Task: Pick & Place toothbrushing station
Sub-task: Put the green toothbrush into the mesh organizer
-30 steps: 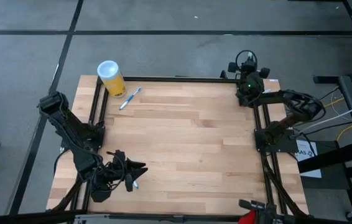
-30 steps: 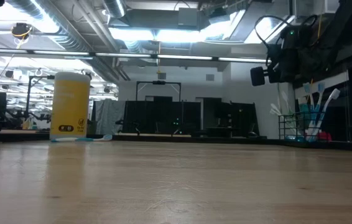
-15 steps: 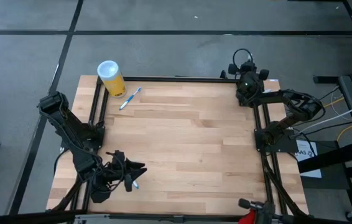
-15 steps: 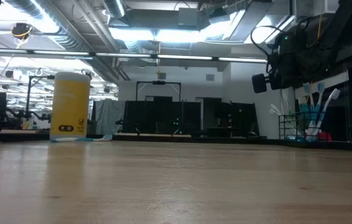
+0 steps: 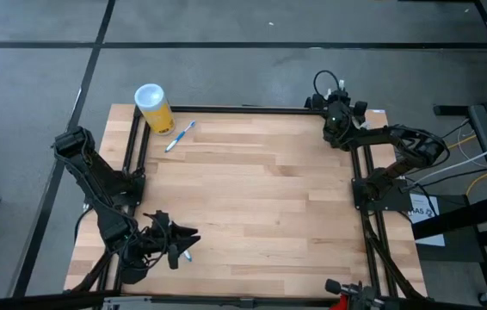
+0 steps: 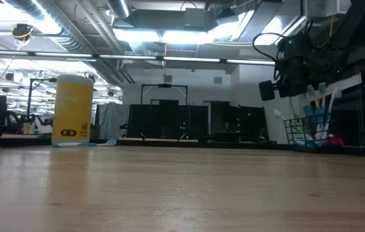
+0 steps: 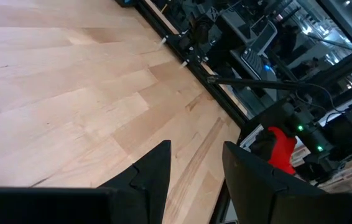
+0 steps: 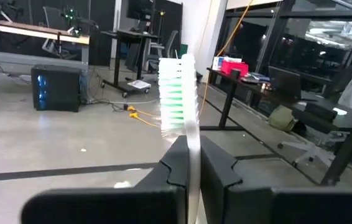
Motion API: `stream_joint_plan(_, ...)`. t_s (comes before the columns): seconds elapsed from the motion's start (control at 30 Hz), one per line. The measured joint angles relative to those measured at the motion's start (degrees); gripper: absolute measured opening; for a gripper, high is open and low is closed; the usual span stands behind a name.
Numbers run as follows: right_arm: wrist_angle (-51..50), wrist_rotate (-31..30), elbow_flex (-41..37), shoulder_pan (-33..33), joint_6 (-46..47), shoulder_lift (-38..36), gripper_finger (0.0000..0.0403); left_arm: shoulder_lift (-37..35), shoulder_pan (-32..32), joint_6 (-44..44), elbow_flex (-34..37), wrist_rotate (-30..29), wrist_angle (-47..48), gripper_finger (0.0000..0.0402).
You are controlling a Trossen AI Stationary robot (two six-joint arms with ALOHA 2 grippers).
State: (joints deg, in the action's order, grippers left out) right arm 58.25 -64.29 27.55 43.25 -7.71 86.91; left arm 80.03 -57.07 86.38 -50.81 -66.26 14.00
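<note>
My right gripper [image 5: 333, 105] is at the table's far right corner, level, and shut on a white toothbrush [image 8: 177, 93] with green and white bristles. In the low view a black wire holder [image 6: 306, 129] with toothbrushes shows below that gripper [image 6: 296, 67], tilted. The arm hides it in the high view. My left gripper [image 5: 183, 244] is open and empty over the near left of the table, and its gap shows in the left wrist view [image 7: 196, 168]. My right gripper pinches the toothbrush's white handle [image 8: 193, 146] between its two fingers, which come at it level and lie across it. The brush stands upright with its head above the fingers. Its lower end is hidden, and I cannot tell whether the fingers touch the holder.
A yellow cup with a white lid [image 5: 153, 108] stands at the far left corner and also shows in the low view [image 6: 71, 109]. A blue toothbrush [image 5: 180, 135] lies on the table beside it. The wooden tabletop [image 5: 261, 198] lies between the arms, inside a black frame.
My right gripper has gone down a little, still shut on the toothbrush. In the low view the black holder and its brushes have shifted with it and tipped.
</note>
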Motion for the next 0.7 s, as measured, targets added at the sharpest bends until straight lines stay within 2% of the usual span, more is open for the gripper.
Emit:
stream_joint_plan(0.17,-0.8,-5.1,0.0,0.0,1.9,0.0,0.0016,0.0,-1.2,0.0,0.0,-0.1,0.0,0.0141)
stream_joint_plan(0.37,-0.8,-5.6,0.0,0.0,1.3,-0.1,0.0036,0.0,-1.5,-0.1,0.0,-0.1,0.0,0.0141)
stream_joint_plan(0.57,2.1,-0.6,0.0,0.0,0.8,-0.5,0.0037,0.0,-1.5,-0.1,0.0,-0.2,0.0,0.0141)
stream_joint_plan(0.7,7.9,1.5,0.0,-0.6,-3.9,-0.5,0.0041,0.0,-1.5,-0.1,0.0,-0.2,0.1,0.0141)
